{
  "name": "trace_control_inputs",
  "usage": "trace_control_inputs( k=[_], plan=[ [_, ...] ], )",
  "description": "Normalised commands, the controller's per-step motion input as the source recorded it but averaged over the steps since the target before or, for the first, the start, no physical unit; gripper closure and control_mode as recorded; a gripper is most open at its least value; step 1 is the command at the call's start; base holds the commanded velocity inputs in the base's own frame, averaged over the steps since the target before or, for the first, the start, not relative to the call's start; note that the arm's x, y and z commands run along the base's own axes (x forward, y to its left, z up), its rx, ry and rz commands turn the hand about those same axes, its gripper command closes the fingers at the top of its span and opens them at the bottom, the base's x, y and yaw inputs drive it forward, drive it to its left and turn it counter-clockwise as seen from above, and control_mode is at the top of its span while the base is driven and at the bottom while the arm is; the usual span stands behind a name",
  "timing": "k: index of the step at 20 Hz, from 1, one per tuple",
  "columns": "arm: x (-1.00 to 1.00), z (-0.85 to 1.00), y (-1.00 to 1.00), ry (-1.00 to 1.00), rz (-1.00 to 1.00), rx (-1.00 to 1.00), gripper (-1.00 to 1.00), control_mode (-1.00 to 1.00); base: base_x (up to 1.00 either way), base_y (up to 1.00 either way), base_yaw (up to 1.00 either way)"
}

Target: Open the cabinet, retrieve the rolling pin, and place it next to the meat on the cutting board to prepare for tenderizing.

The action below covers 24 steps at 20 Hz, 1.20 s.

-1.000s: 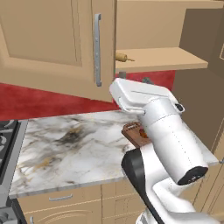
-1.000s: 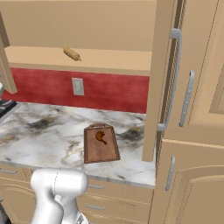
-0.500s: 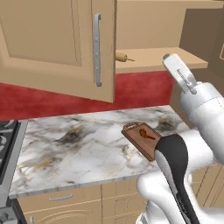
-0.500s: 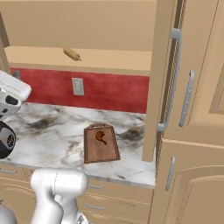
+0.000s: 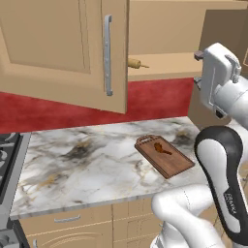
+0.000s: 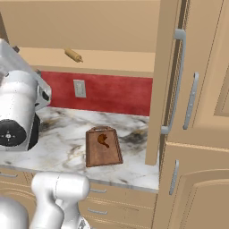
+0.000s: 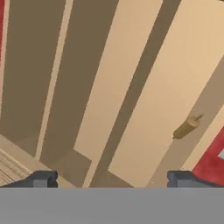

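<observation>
Reaching for the rolling pin (image 6: 73,55) looks like the step in hand: the cabinet (image 5: 63,46) stands with both doors swung wide, and the gripper (image 7: 110,178), fingers spread and empty, faces its interior. Its lowest shelf holds only the pin, well apart from the gripper. Next, close in and straddle its barrel. Below, the cutting board (image 6: 109,154) carries the meat (image 6: 103,139).

- A marble countertop (image 5: 87,164) in white with grey and brown veins serves as the landmark.
- A red backsplash (image 5: 155,99) runs along the wall directly behind the countertop.
- A wall outlet (image 6: 80,88) sits on the backsplash above the countertop.
- Tan drawers (image 5: 72,220) lie below the countertop's front edge.
- A stovetop (image 5: 7,160) adjoins the countertop's left end.
- A tall tan pantry unit (image 6: 197,112) stands at the countertop's right end.
</observation>
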Motion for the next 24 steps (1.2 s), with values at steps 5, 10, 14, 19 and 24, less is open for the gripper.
trace_control_inputs(
  k=[5, 10, 14, 19, 24],
  plan=[
    [0.99, -0.18, 0.0, 0.19, 0.33, 0.2, -1.0, -1.0, 0.0, 0.0, 0.0],
    [0.9, -0.35, 0.03, 0.18, 0.32, 0.06, -1.0, -1.0, 0.0, 0.0, 0.0],
    [0.61, -0.39, 0.03, 0.11, 0.33, 0.02, -1.0, -1.0, 0.0, 0.0, 0.0],
    [0.22, -0.25, 0.08, 0.07, 0.26, 0.05, -1.0, -1.0, 0.0, 0.0, 0.0],
    [0.17, -0.08, 0.29, 0.02, 0.22, 0.07, -1.0, -1.0, 0.0, 0.0, 0.0]
  ],
)
